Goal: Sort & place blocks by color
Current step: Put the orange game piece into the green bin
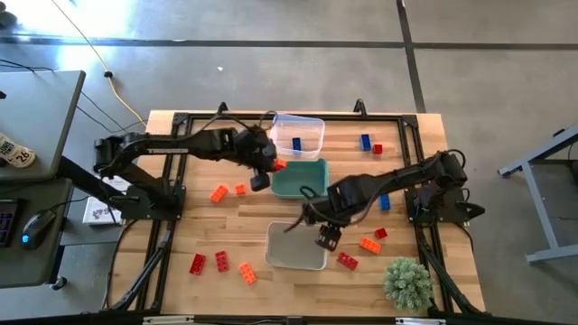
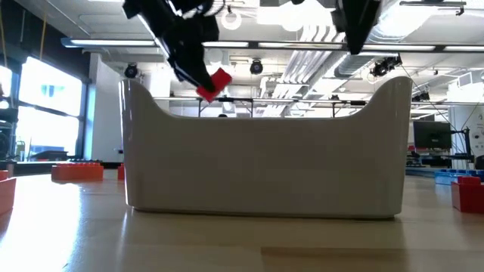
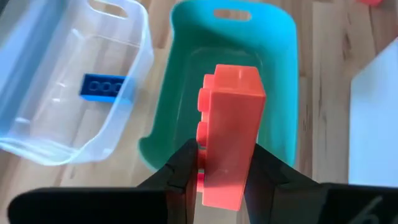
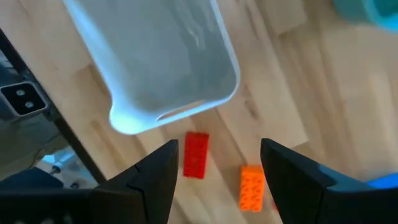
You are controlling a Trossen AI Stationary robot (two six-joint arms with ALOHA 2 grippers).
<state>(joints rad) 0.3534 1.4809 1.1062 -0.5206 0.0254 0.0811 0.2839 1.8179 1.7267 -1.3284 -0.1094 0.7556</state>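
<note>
My left gripper (image 1: 269, 168) (image 3: 221, 158) is shut on an orange block (image 3: 230, 118), high over the left rim of the teal bin (image 1: 312, 185) (image 3: 280, 37). The low view shows the orange block (image 2: 214, 83) well above the table. The clear bin (image 1: 307, 122) (image 3: 37, 74) holds one blue block (image 3: 102, 87) flat on its floor. My right gripper (image 1: 325, 239) (image 4: 217, 155) is open and hovers over the grey bin's (image 1: 293, 248) (image 4: 161, 62) right edge. A red block (image 4: 196, 154) and an orange block (image 4: 252, 185) lie flat on the table below it. My left gripper pinches the orange block between its two fingers (image 3: 180, 168), which lie on its two long sides near the lower end (image 3: 221, 186). The studs face one finger. The fingers come from above, slanting down. The block sticks out past the fingertips and is lifted clear.
Loose red, orange and blue blocks lie on the table: orange ones (image 1: 219, 192) left of the teal bin, red and orange ones (image 1: 221, 261) near the front left, blue and red ones (image 1: 365, 141) at the far right. A small plant (image 1: 408, 282) stands at the front right corner.
</note>
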